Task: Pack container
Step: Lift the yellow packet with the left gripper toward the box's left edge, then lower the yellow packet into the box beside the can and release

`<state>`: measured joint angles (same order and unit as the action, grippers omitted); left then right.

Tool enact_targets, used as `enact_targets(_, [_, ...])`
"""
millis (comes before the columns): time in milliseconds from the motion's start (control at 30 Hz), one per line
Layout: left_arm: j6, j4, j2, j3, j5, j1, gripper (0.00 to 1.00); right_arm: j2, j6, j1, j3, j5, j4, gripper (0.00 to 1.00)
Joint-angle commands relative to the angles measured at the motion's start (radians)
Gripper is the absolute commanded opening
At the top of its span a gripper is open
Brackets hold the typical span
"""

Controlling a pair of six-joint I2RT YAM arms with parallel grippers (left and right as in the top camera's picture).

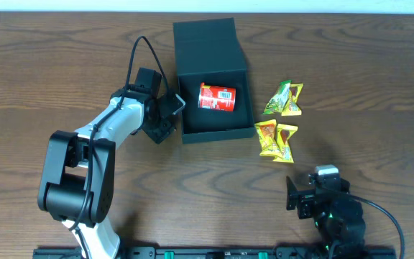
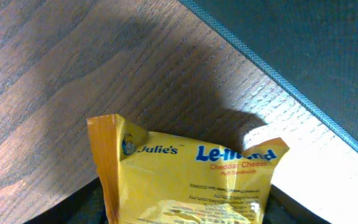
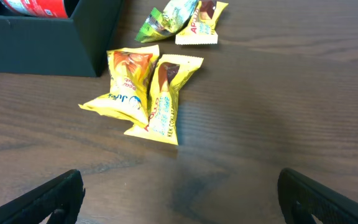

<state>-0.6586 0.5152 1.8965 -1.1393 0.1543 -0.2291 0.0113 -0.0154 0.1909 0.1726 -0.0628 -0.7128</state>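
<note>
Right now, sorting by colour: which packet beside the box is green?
The green packet, in the far pair, on the side nearer the container; the other three loose packets are yellow.

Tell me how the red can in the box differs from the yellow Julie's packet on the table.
The red can lies inside the container; the yellow packet lies outside on the table. The can is a rigid cylinder on its side; the packet is a flat, crinkled pouch. The can shows a white barcode panel; the packet an orange picture. Both are much smaller than the container.
</note>
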Motion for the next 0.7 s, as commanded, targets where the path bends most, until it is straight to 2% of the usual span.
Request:
enact_targets(0, [-0.006, 0.002, 0.023, 0.003, -0.004, 0.006, 0.65, -0.005, -0.011, -0.008, -0.012, -0.004, -0.002, 0.99])
enact_targets(200, [0.083, -0.021, 0.019, -0.029, -0.004, 0.006, 0.61, -0.005, -0.011, -0.008, -0.012, -0.003, -0.002, 0.99])
enact_targets(433, [0.115, -0.016, 0.018, -0.079, -0.004, 0.006, 0.58, -0.005, -0.011, -0.008, -0.012, -0.004, -0.002, 0.99])
enact_targets(600, [0.18, 0.034, 0.018, -0.158, -0.006, 0.006, 0.57, -0.005, -0.011, -0.008, -0.012, -0.004, -0.002, 0.99])
enact_targets(633, [0.2, 0.052, 0.018, -0.178, -0.007, 0.006, 0.54, -0.005, -0.011, -0.008, -0.012, -0.003, -0.002, 0.99])
enact_targets(667, [0.227, 0.074, 0.018, -0.204, -0.008, 0.006, 0.46, -0.005, -0.011, -0.008, -0.012, -0.004, -0.002, 0.99])
